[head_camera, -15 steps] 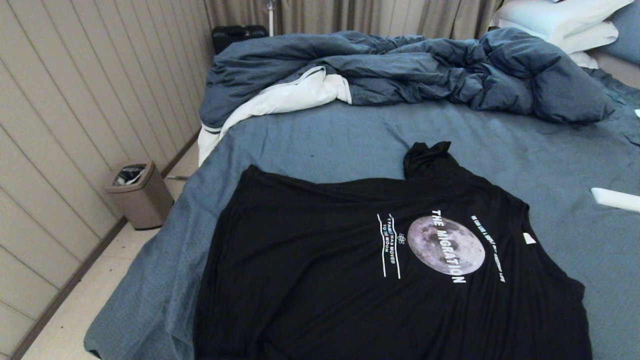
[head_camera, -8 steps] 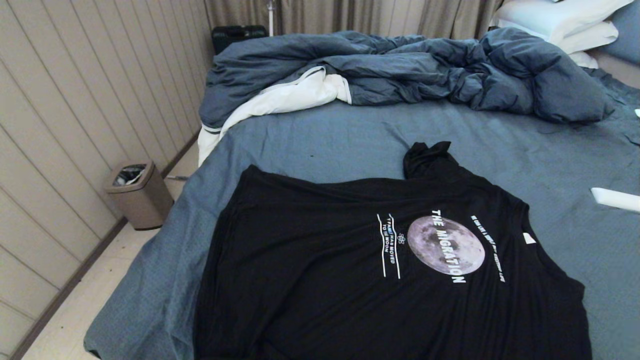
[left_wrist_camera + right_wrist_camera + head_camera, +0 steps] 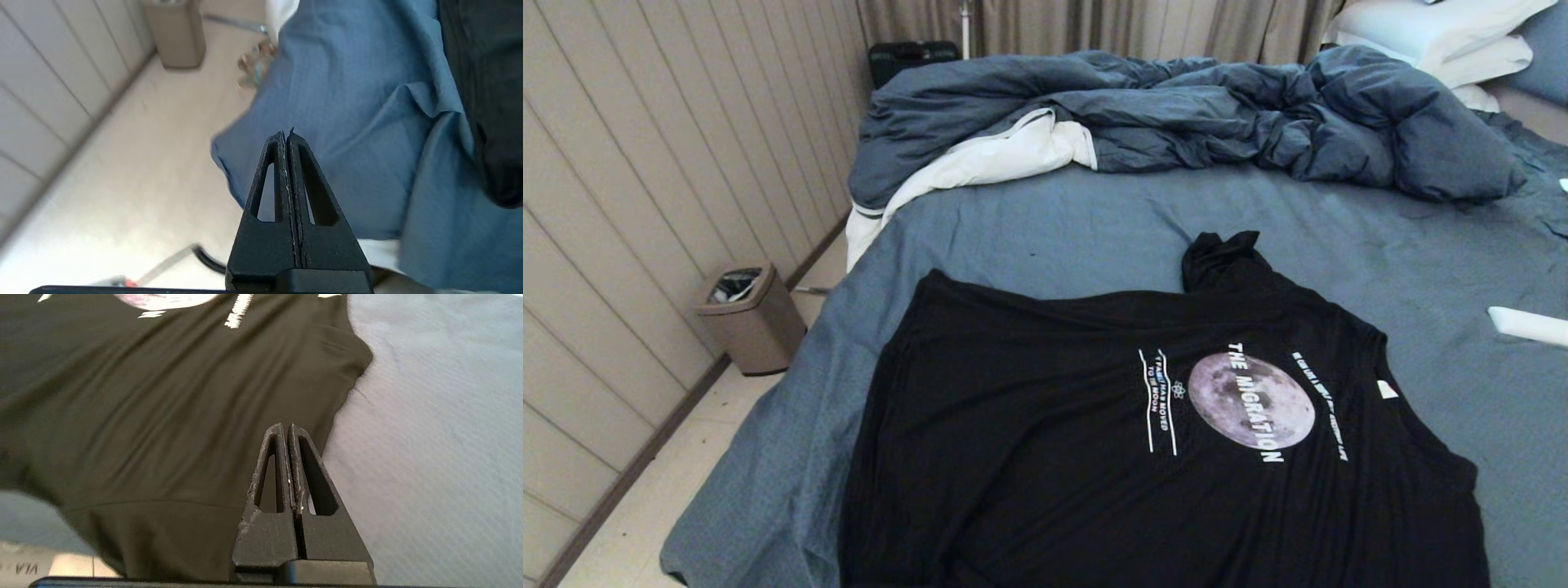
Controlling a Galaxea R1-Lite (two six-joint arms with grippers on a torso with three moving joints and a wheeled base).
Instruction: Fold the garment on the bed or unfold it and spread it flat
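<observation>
The garment (image 3: 1054,441), a black T-shirt with a grey moon print (image 3: 1250,399) and white lettering, lies spread on the near part of the bed (image 3: 1045,220), print up. One sleeve (image 3: 1217,253) is bunched at its far edge. Neither arm shows in the head view. My left gripper (image 3: 287,132) is shut and empty, hanging over the sheet's near left corner beside the garment (image 3: 482,81). The right gripper (image 3: 286,426) is shut and empty above the garment (image 3: 163,416) near its right edge.
A crumpled dark blue duvet (image 3: 1176,114) with white lining fills the far part of the bed, with white pillows (image 3: 1437,33) at the far right. A small bin (image 3: 750,314) stands on the floor by the panelled wall. A white object (image 3: 1527,325) lies at the right edge.
</observation>
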